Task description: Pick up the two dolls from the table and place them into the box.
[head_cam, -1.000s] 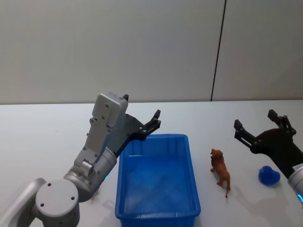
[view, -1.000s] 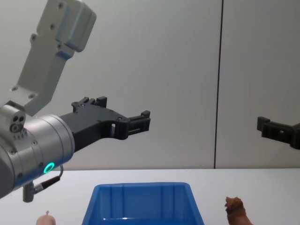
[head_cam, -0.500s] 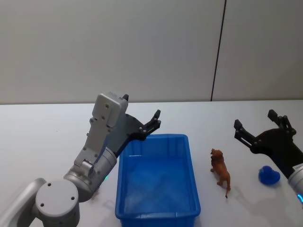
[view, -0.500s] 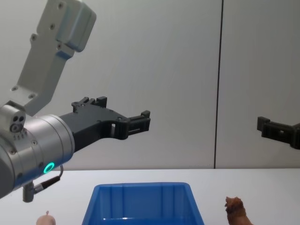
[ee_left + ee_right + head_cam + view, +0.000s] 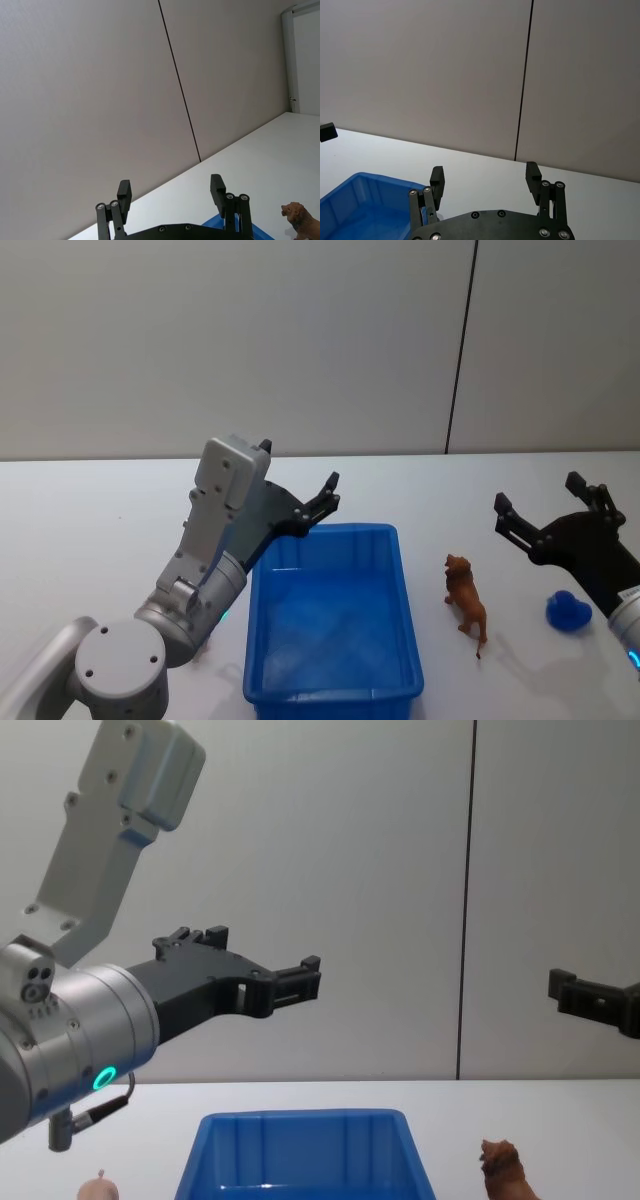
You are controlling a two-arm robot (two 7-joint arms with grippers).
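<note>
The blue box stands on the white table, low in the chest view. The reddish-brown doll, shaped like a lion, stands upright just right of the box and shows in the left wrist view too. The pale peach doll lies left of the box. My left gripper hovers open and empty above the box's far left corner. My right gripper hangs open and empty above the table, right of the lion.
A small blue object sits on the table at the far right, under my right arm. Plain grey wall panels rise behind the table. Bare tabletop stretches beyond the box and to its left.
</note>
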